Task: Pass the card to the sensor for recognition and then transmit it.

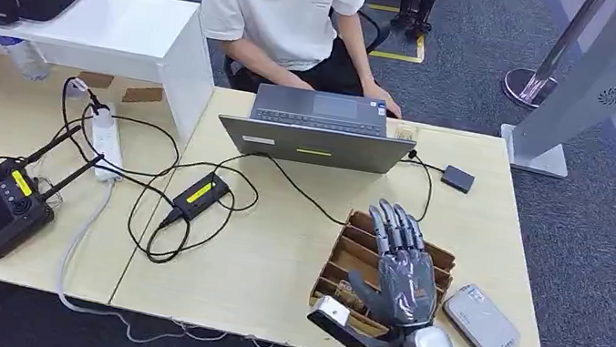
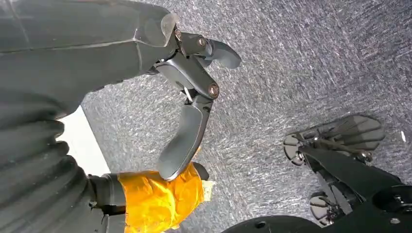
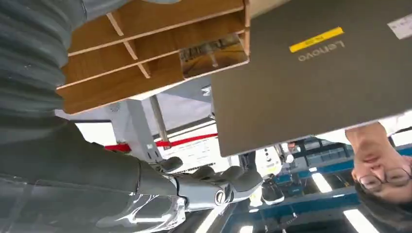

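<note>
Wooden divided tray [image 1: 347,246] before the laptop [image 1: 318,129], sensor [image 1: 481,322] just right.

One open grey laptop [image 1: 318,129], one wooden slotted card rack [image 1: 355,252], one silver-grey flat sensor box [image 1: 481,322], one white power strip [image 1: 107,142], two black boxes [image 1: 2,207] [image 1: 201,194], perhaps more, at nine o'clock.

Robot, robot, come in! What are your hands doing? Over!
Right hand open, fingers spread over the wooden tray. Left hand hanging over the floor, holding nothing. No card in hand. Laptop stands beyond the tray.
</note>
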Robot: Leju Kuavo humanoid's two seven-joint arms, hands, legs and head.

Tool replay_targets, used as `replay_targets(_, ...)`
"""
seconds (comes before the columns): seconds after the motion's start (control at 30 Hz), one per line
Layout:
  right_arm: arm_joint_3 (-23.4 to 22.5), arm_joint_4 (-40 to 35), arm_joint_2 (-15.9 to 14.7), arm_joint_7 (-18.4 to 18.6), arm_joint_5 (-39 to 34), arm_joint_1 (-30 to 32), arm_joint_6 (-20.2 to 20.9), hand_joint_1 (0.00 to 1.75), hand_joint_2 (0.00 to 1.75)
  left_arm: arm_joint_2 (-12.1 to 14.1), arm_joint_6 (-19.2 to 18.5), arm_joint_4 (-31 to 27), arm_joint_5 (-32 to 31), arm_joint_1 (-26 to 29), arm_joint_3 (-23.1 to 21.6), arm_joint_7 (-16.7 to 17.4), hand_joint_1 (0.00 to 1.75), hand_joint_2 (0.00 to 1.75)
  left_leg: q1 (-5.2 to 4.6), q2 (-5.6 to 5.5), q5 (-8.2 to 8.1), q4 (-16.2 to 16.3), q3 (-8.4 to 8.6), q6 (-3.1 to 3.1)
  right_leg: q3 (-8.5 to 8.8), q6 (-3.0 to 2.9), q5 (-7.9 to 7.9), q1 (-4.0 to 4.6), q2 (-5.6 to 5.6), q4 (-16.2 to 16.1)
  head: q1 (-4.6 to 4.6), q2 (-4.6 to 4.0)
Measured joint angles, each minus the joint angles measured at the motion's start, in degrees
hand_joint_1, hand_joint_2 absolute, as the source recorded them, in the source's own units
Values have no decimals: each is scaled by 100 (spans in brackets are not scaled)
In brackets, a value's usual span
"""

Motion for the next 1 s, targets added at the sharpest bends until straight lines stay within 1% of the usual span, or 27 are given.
replay_targets(0.33,17,363,155,7,-9,-197,4,0,175,0,-2,0,-35,-4,-39,0,0,175,0,1,0,0,1,0,0,0,0,0,1,2,0,0)
replay_targets(0.63,52,750,380,-28,-136,-559,2,0,175,0,-46,0,-85,-8,-79,0,0,175,0,0,2,0,1,1,0,0,1,0,1,2,0,0)
replay_targets(1.0,109,977,466,44,-269,-846,7,0,175,0,-68,0,-98,-10,-131,-4,0,175,0,0,2,1,1,1,0,0,1,0,1,2,0,0)
